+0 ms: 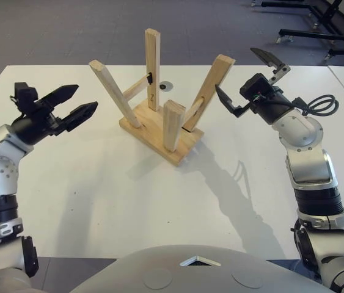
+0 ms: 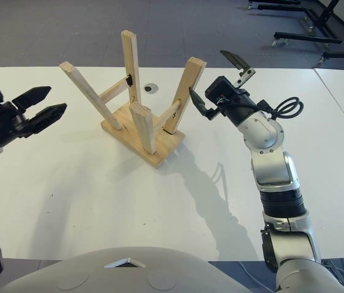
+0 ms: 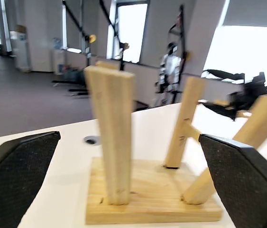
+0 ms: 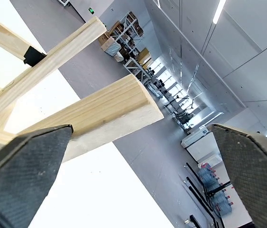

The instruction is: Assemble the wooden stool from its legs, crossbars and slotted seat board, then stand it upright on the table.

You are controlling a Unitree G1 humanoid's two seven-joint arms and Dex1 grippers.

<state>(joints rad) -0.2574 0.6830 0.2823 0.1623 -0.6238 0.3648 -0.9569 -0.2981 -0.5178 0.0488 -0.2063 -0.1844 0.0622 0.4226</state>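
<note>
Most of the scene is the white table (image 1: 98, 207), and near its far middle the stool (image 1: 159, 119) sits upside down: seat board (image 1: 181, 152) flat on the table, four legs (image 1: 153, 67) splayed upward, crossbars (image 1: 136, 89) joining them low down. Assembly looks done, so the step in hand is, I judge, the flip onto its feet. To do that well, each gripper should take a leg close to the seat board, where the joints are probably stiffest. Both should close evenly, lift clear of the table before turning, and rotate as one so that no leg is levered out of its slot. All four feet should then come down together. The left arm is bent, forearm angled toward the stool. The left gripper (image 1: 86, 96) is level with the legs' middle and well apart from them, its fingers spread wide and empty. The right arm rises from the elbow, wrist cocked. The right gripper (image 1: 234, 68) is just beside the top of the right leg (image 1: 211, 85), fingers likewise wide apart and apparently not touching it.
</note>
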